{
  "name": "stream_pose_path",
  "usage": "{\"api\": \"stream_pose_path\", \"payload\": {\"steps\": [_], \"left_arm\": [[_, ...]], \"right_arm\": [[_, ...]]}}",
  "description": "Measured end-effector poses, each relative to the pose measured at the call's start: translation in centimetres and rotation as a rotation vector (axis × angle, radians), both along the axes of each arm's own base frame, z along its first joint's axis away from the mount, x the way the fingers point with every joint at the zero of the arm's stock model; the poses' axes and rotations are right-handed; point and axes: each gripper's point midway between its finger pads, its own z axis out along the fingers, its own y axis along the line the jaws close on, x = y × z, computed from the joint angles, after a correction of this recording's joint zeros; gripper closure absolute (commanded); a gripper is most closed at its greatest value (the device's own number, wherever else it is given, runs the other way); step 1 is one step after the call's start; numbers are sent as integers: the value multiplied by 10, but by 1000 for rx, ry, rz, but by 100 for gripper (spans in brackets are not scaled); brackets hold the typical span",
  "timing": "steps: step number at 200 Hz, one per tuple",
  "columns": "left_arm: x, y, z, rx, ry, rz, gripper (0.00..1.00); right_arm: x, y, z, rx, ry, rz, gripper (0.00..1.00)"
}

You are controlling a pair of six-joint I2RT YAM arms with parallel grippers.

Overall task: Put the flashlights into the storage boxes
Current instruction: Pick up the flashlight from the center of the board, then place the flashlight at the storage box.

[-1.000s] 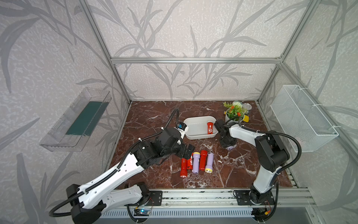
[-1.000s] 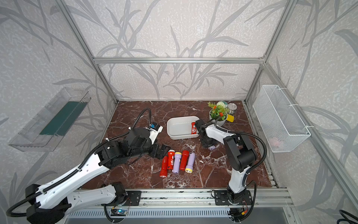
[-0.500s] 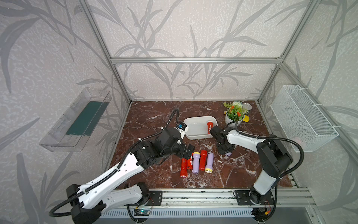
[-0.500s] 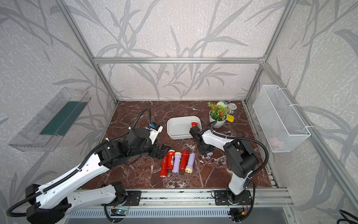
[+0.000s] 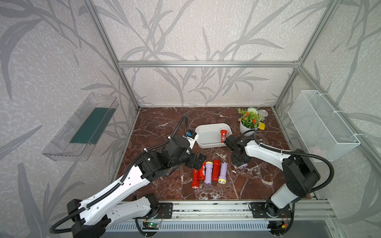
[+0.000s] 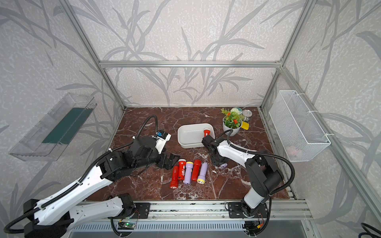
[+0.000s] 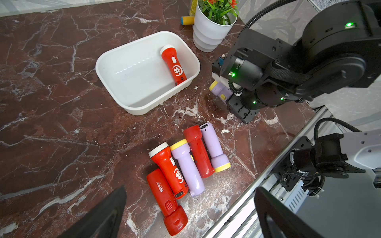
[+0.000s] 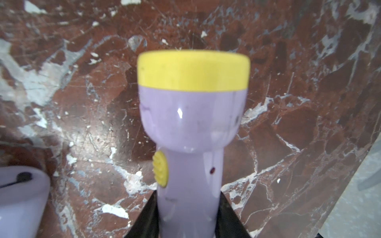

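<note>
The white tub holds one red flashlight. Five flashlights lie together on the table near it. The right gripper grasps a lilac flashlight beside the tub; the left gripper is spread wide, empty.

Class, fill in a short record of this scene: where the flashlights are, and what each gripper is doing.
In box: one red flashlight, lying at one end of the white tub
On table: five flashlights side by side, three red, two lilac
Right gripper: shut on a lilac flashlight, beside the tub
Left gripper: open, empty, near the row
Still to store: six
</note>
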Motion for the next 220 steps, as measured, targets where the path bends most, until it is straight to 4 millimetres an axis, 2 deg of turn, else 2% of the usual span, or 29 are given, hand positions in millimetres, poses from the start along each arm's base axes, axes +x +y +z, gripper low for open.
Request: {"api": "stream_pose_path", "payload": {"steps": [49,81,123,149,177,220], "left_arm": [[0,0,-1,3,2,0,1],[0,0,-1,2,1,1,1],[0,4,2,0,-14,12,1],[0,6,2,6,-16,17,1],[1,8,2,11,-20,25,1],[4,12,2,29,-37,44,1]], "right_arm": [[7,5,26,33,-47,0,70],[20,15,47,66,-89,6,71],[51,38,86,129,-177,27,71],[76,58,103,167,-212,45,71],[101,81,103,195,-212,66,71],[132,114,73,211,-154,90,71]]}}
